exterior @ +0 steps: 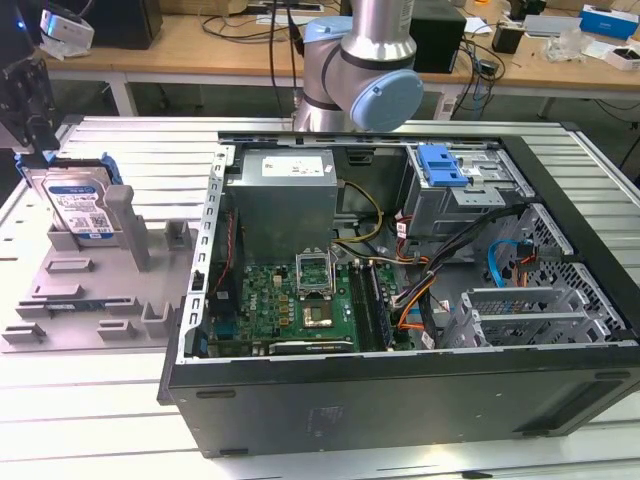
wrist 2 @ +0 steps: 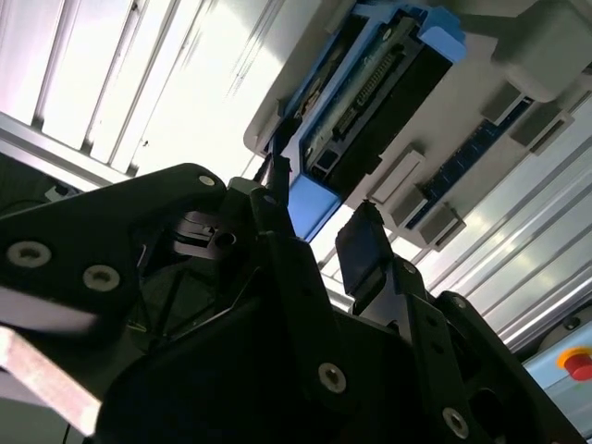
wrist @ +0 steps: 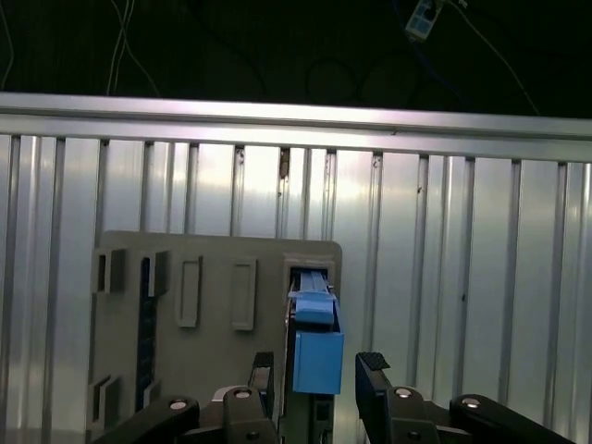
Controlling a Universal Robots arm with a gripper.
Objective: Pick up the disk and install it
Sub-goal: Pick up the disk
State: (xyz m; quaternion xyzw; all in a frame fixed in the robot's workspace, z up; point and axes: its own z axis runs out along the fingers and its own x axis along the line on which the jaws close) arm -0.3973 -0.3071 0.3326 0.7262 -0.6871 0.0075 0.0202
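Disk [exterior: 78, 205] upright in holder [exterior: 60, 290]: rigid, probably heavyish, shock-sensitive. Gripper [wrist: 317, 359] apart, straddling bracket [wrist: 317, 375]; likely best gripped on bracket flanks.

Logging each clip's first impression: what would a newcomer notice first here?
The open computer case dominates the exterior view, its green motherboard exposed. On that view's left, the disk stands upright in a grey holder. In the first wrist view, the gripper is open, its fingers on either side of the disk's blue bracket.
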